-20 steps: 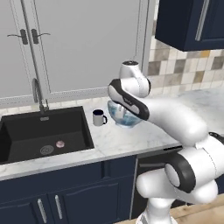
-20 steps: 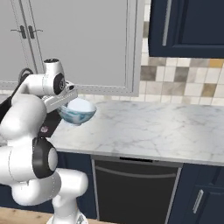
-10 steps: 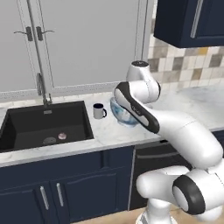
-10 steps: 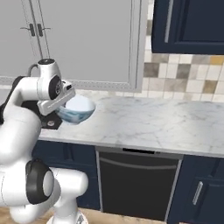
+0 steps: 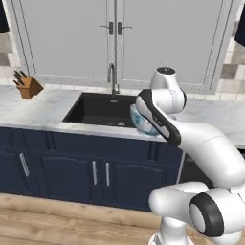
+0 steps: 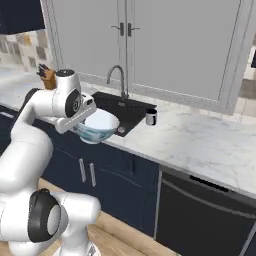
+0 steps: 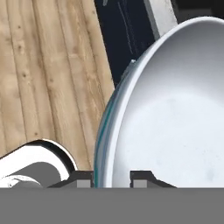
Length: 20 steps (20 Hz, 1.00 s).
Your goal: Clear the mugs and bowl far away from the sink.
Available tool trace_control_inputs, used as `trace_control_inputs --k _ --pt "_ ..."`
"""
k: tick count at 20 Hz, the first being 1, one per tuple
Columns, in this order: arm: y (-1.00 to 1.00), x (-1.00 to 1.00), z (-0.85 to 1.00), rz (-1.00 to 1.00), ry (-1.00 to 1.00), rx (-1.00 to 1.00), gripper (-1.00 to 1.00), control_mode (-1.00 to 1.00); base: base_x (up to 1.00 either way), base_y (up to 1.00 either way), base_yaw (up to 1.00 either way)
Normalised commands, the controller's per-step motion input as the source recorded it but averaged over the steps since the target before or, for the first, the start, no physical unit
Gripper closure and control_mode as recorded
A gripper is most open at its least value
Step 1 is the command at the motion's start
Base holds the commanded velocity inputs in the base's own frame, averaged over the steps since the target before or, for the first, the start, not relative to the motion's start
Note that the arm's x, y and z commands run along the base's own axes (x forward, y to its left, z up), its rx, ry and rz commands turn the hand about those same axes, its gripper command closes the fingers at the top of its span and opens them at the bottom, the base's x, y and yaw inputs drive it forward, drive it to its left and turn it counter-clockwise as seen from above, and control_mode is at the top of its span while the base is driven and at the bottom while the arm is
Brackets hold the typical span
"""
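One glassy, pale blue-white bowl, round and shallow, is gripped by its rim between the fingers, held mouth-up in the air before the black sink at the marble worktop's front edge.

arm: glossy white, rounded links | joints: dark rings

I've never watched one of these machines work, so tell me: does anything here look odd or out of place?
One thing: the bowl isn't on the counter. The hand pinches its rim and holds it in the air past the counter's front edge, over the wooden floor. Nothing looks spilled or broken; a mug stands upright beside the sink.
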Motion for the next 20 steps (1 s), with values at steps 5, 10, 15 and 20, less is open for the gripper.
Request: trace_control_inputs --k 5,10,15,20 --pt "0.00 0.00 0.00 0.00 0.00 0.00 1.00 1.00 -0.29 0.00 0.98" --pt "0.00 0.00 0.00 0.00 0.00 0.00 1.00 1.00 -0.22 0.00 1.00" --pt "0.00 0.00 0.00 0.00 0.00 0.00 1.00 1.00 -0.18 0.00 1.00" --pt "0.00 0.00 0.00 0.00 0.00 0.00 1.00 1.00 -0.08 0.00 1.00"
